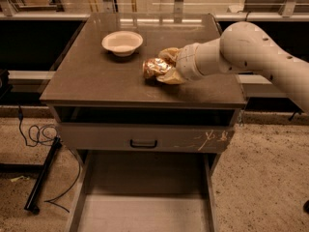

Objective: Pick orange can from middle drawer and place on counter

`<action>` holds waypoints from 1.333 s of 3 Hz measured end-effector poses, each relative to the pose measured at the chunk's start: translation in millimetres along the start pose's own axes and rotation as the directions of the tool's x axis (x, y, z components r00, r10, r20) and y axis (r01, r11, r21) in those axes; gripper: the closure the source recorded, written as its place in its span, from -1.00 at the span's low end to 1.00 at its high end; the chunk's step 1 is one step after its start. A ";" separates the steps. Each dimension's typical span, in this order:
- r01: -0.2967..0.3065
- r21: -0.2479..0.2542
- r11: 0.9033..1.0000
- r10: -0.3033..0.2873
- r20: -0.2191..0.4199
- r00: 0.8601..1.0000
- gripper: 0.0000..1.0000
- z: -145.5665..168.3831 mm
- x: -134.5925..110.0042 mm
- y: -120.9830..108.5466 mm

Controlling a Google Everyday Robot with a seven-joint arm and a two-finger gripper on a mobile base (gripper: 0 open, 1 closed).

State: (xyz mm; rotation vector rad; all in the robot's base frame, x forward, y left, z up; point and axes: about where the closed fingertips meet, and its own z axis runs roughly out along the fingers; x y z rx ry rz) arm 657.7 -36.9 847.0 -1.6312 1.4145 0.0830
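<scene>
Currently: gripper (163,66) low over the counter (91,79), right of centre, white arm (241,50) reaching in from the right. Tan fingers (170,55) are opening around the orange can (153,67), one on its far side, one on its near side. Can at the slab; contact cannot be told. White bowl (122,42) nearby, back-left, apart. Middle drawer (145,214) pulled out below, pale floor showing. Drawer front (96,139) above it.
</scene>
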 end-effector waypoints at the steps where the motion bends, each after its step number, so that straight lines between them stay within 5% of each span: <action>1: 0.000 0.000 1.000 0.000 0.000 1.000 -0.47 0.0 0.0 0.0; 2: 0.000 0.000 1.000 0.000 0.000 1.000 -0.93 0.0 0.0 0.0; 4: 0.000 0.000 1.000 0.000 0.000 1.000 -1.00 0.1 -0.1 0.1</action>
